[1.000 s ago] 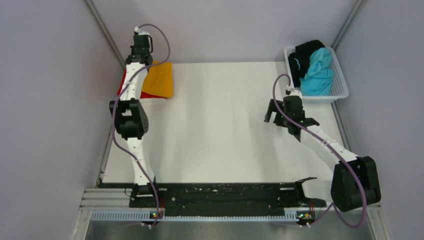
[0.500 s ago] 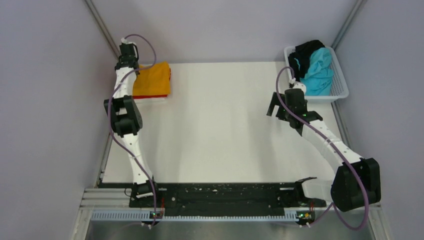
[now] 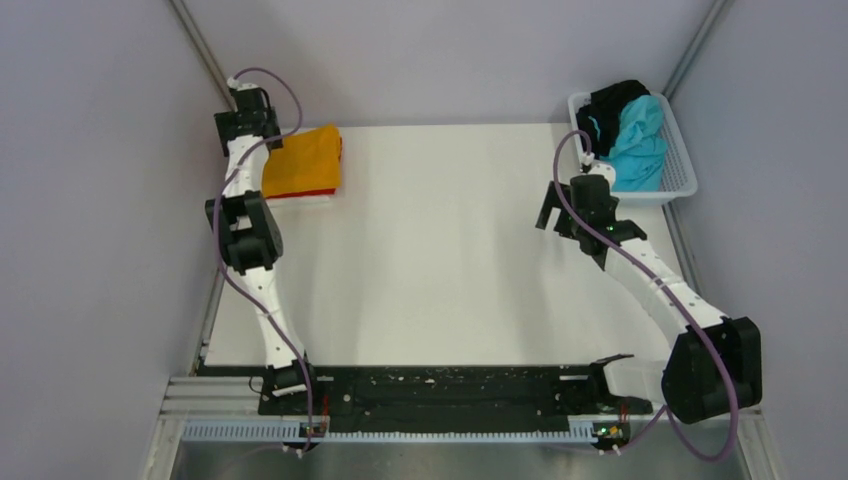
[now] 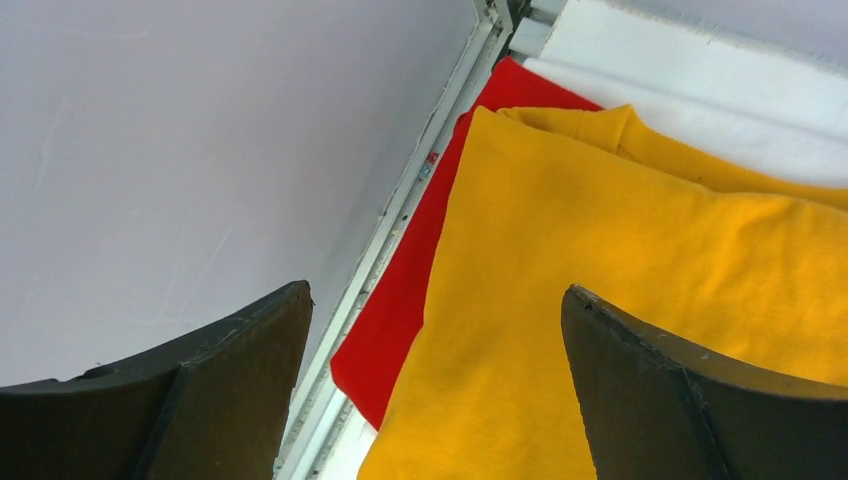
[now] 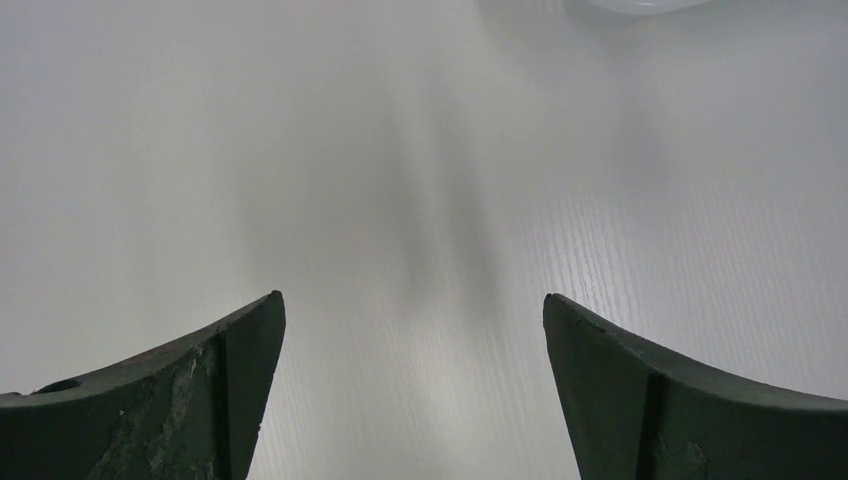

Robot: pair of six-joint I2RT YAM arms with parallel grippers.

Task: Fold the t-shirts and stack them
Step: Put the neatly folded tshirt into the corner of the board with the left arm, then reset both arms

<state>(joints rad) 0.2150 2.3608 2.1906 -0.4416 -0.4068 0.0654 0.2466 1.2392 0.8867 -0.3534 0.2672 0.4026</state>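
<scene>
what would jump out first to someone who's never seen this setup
The orange-yellow shirt lies folded on a red shirt at the table's far left corner, with the open left gripper at that corner. At the far right, a white basket holds a crumpled turquoise shirt and a black shirt. The open right gripper hovers over the table nearby.

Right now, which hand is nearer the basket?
Right. The right hand hovers just off the basket's near-left corner; the left hand is across the table, by the yellow shirt at the far-left corner.
</scene>
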